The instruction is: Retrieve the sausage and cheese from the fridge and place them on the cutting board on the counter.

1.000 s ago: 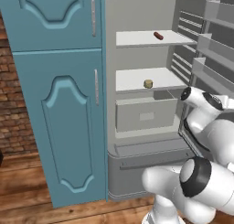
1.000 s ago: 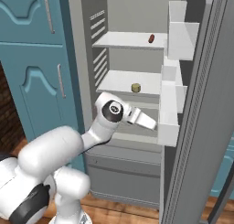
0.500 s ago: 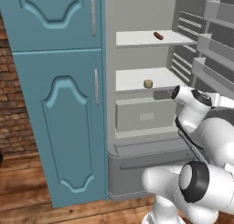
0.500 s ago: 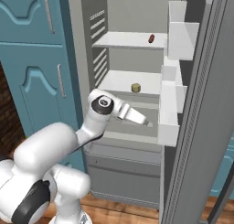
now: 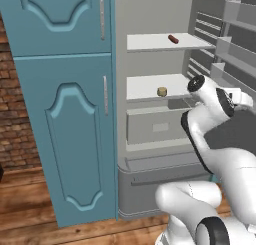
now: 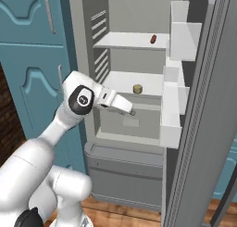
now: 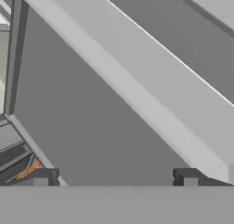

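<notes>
Left base view: fridge [image 5: 150, 139] open, beside teal cabinet [image 5: 65, 129]. Sausage [image 5: 173, 39] lying on upper shelf [image 5: 150, 42]; cheese [image 5: 162, 92] sitting on middle shelf [image 5: 145, 86], above closed drawer [image 5: 152, 126]. Arm bent toward fridge interior at right.

Right base view: same sausage [image 6: 153, 39] near right end of upper shelf, cheese [image 6: 137, 89] on middle shelf. Gripper [image 6: 131, 112] level with drawer front, below and just left of cheese, not touching it. Door bins [image 6: 178, 82] at right.

Hand view: gripper [image 7: 114, 178] spread wide, holding nothing; two dark fingertips [image 7: 43, 177] well apart at bottom, facing slanted grey fridge panels.
</notes>
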{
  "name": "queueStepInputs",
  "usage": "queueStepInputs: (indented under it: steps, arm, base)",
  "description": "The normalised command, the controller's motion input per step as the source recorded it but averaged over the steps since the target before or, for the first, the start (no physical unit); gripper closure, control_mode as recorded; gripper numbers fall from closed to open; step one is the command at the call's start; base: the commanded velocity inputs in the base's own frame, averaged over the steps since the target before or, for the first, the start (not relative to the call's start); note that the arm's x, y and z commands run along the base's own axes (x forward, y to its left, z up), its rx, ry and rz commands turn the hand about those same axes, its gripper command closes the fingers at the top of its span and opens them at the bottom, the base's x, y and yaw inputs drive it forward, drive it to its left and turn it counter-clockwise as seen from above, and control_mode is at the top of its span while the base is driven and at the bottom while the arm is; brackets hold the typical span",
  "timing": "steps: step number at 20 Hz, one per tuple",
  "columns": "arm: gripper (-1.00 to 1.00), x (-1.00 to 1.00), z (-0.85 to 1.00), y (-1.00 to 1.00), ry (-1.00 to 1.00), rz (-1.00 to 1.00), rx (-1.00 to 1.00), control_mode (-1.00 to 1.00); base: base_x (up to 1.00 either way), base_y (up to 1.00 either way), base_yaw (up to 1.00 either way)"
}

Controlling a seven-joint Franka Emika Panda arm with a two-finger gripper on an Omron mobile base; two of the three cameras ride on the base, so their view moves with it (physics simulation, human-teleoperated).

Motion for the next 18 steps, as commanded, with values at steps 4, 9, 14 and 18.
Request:
queueStepInputs:
  steps: [4,9,14,18]
  arm:
    - [-1.0,0.0,0.23,0.51,0.0,0.32,0.55,-1.0]
    - [-1.0,0.0,0.02,0.63,-0.07,0.36,0.41,-1.0]
    - [-1.0,-0.06,-0.01,0.77,-0.18,0.36,0.27,-1.0]
    - [-1.0,-0.29,-0.05,0.97,-0.33,0.38,0.03,-1.0]
  base:
    - [0.0,0.0,0.0]
    - [0.0,0.0,0.0]
    - [0.0,0.0,0.0]
    - [0.0,0.0,0.0]
